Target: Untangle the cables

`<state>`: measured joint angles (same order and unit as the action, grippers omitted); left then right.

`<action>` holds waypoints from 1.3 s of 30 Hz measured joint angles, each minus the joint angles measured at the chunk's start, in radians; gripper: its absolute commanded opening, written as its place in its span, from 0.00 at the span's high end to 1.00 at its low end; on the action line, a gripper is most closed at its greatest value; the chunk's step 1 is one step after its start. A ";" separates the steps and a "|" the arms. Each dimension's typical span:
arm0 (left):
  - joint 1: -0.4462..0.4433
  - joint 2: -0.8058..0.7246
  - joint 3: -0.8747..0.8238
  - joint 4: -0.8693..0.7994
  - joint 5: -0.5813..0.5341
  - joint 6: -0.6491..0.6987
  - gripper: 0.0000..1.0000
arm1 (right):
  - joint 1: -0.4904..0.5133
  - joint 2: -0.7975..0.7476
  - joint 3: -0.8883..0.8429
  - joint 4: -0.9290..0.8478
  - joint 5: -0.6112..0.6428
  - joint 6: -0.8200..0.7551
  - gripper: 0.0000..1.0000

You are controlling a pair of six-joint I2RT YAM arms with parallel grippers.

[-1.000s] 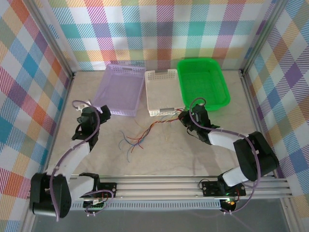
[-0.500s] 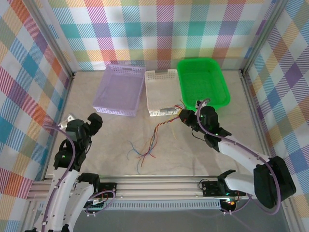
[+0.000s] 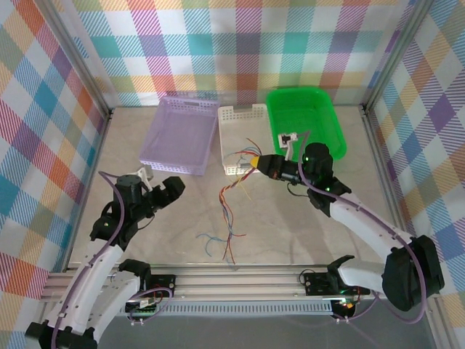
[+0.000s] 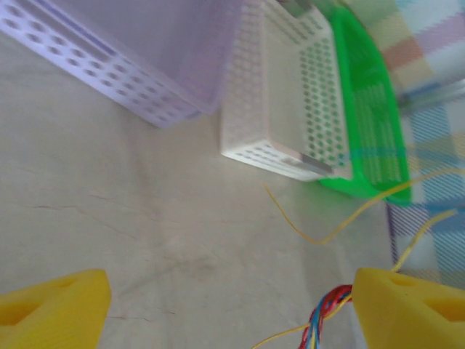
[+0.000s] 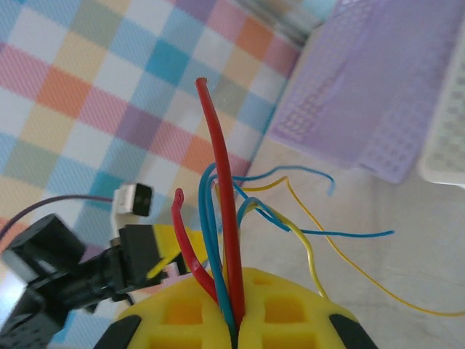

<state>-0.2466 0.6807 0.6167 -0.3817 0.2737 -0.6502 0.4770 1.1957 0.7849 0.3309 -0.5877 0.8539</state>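
Observation:
My right gripper (image 3: 256, 161) is raised in front of the white basket and shut on the cables (image 3: 231, 207), a twisted bunch of red, blue, orange and yellow wires trailing down to the table. In the right wrist view the jaws (image 5: 236, 323) pinch red, blue and yellow strands (image 5: 220, 196) that stick out past them. My left gripper (image 3: 166, 190) is open to the left of the bunch. In the left wrist view its gap (image 4: 231, 287) holds nothing, and the twisted cables (image 4: 325, 322) pass beside the right fingertip (image 4: 407, 305).
A purple basket (image 3: 174, 169), a white basket (image 3: 234, 113) and a green basket (image 3: 272, 123) stand in a row at the back. A couple of loose thin strands (image 3: 208, 241) lie on the table near the front rail.
The right gripper has risen and shifted left, carrying the bunch so it hangs lower and nearer. The left arm has swung right and its gripper now points toward the cables.

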 measured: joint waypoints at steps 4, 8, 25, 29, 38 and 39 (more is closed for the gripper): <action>-0.076 -0.037 -0.056 0.081 0.058 -0.010 0.13 | 0.000 0.038 0.037 0.022 -0.101 0.000 1.00; -0.187 -0.027 -0.085 0.158 0.080 -0.016 0.13 | 0.000 0.071 0.069 0.028 -0.181 -0.003 1.00; -0.329 0.043 0.057 0.204 -0.018 0.086 0.12 | 0.000 0.205 0.158 0.007 -0.417 -0.093 1.00; -0.329 0.143 0.152 0.209 0.014 0.133 0.12 | 0.000 0.242 0.166 0.004 -0.462 -0.100 1.00; -0.329 0.246 0.219 0.183 0.090 0.242 0.12 | 0.002 0.250 0.184 0.015 -0.542 -0.093 1.00; -0.329 0.249 0.219 0.178 0.094 0.249 0.12 | 0.002 0.250 0.185 0.021 -0.551 -0.089 1.00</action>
<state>-0.5758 0.9298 0.8360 -0.2039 0.3679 -0.4011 0.4789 1.4456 0.9703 0.3523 -1.1385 0.7654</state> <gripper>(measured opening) 0.883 0.051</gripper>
